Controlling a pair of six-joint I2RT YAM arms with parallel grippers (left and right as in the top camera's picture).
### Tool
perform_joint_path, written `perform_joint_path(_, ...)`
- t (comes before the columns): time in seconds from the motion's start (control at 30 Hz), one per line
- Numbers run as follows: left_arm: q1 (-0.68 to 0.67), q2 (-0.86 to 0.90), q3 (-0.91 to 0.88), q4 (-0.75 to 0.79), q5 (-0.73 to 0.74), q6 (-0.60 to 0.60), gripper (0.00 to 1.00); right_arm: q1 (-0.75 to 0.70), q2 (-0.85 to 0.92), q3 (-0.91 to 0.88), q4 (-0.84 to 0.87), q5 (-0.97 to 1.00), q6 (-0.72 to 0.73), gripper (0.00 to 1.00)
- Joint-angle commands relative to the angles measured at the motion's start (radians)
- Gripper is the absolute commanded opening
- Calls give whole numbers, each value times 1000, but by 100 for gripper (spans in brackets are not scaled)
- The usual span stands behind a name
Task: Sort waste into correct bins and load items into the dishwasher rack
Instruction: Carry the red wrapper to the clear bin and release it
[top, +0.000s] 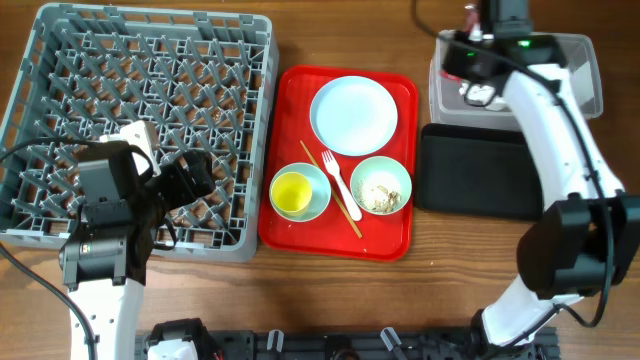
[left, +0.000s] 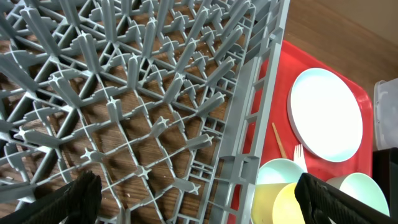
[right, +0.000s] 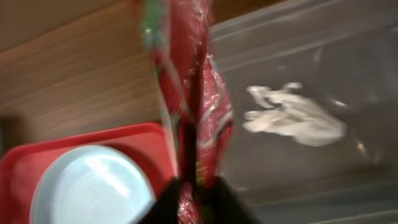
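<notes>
My right gripper (right: 196, 193) is letting go of the red snack wrapper (right: 193, 93), which hangs over the left edge of the clear tub (right: 348, 62). A crumpled white tissue (right: 292, 118) lies inside that tub. In the overhead view this gripper (top: 480, 20) is at the tub's (top: 585, 75) far left corner. My left gripper (left: 202, 199) stands open and empty over the near right part of the dishwasher rack (top: 150, 12). On the red tray (top: 290, 230) sit a white plate (top: 353, 115), a yellow cup (top: 291, 193) inside a bowl, a bowl of food scraps (top: 381, 187), a fork (top: 342, 184) and chopsticks (top: 322, 180).
The black tray (top: 475, 170) lies in front of the clear tub, right of the red tray. The rack's grey wall (left: 249, 124) stands between my left gripper and the red tray (left: 280, 68). Bare wooden table shows along the front edge.
</notes>
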Motion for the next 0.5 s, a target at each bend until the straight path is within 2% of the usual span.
perform_joint_path(0.0,5,1,18,3,8,-13,100,-34,8,-9,34,-61,-27,73)
perform_joint_path(0.03,5,1,18,3,8,-13,100,-42,0,-8,47,-91,-60,90)
perform_joint_path(0.07,5,1,18,3,8,-13,100,-50,-14,-8,56,-119,-79,96)
perform_joint_path(0.23,5,1,18,3,8,-13,100,-46,-142,-8,-76,-271,-169,100)
perform_joint_path(0.47,5,1,18,3,8,-13,100,27,-172,-18,-352,-298,-167,100)
